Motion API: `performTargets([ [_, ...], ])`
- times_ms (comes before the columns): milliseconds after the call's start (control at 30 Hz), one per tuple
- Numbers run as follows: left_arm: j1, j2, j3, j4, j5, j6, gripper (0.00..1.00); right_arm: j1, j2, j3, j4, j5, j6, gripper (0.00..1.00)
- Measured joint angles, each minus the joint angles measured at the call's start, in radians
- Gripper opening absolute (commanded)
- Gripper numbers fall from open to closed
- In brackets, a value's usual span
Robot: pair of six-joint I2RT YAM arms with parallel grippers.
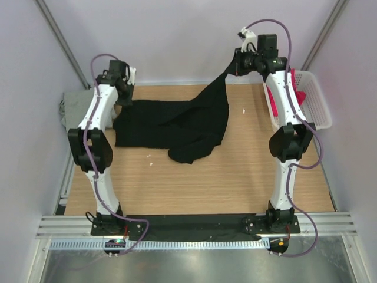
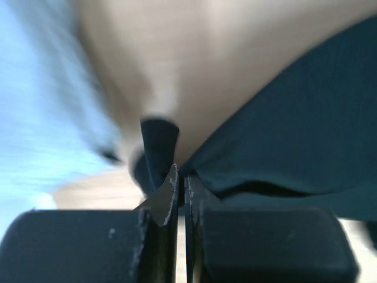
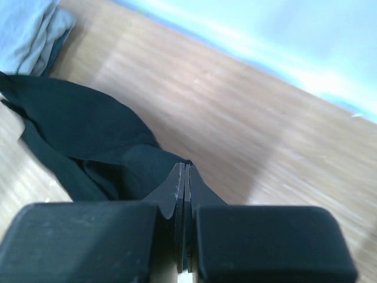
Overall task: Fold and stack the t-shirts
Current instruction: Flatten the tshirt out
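- The left gripper (image 2: 181, 177) is pressed together, pinching an edge of the black t-shirt (image 1: 177, 127) at its far left corner, low over the counter (image 1: 235, 177).
- The right gripper (image 3: 185, 174) is likewise closed on the shirt's far right part, held above the wood so the cloth drapes down from it.
- Between them the shirt lies rumpled and matte black, with a fold bulging toward the near side.
- A grey t-shirt (image 1: 73, 106) lies at the counter's left edge.
- A magenta-red t-shirt (image 1: 300, 97) sits in the white mesh basket (image 1: 318, 112) on the right.

Wooden table (image 1: 235, 171) under black t-shirt (image 1: 153, 127)
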Motion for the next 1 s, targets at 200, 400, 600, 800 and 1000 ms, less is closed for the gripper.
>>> performTargets([
  [200,0.0,-0.124,0.187,0.018,0.001,0.009,0.04,-0.039,-0.116,0.0,0.006,0.026,-0.011,0.01],
  [400,-0.011,-0.161,0.132,0.004,0.027,0.005,0.0,-0.038,-0.217,-0.046,0.008,0.025,-0.031,0.01],
  [600,-0.055,-0.168,0.072,-0.034,0.044,0.017,0.0,-0.033,-0.222,-0.06,0.002,0.008,-0.029,0.01],
  [800,-0.085,-0.284,0.072,-0.034,0.046,0.034,0.0,-0.034,-0.3,-0.102,-0.001,-0.01,-0.028,0.01],
  [1000,-0.083,-0.298,0.073,-0.031,0.046,0.052,0.0,-0.034,-0.407,-0.154,0.013,-0.019,-0.028,0.01],
])
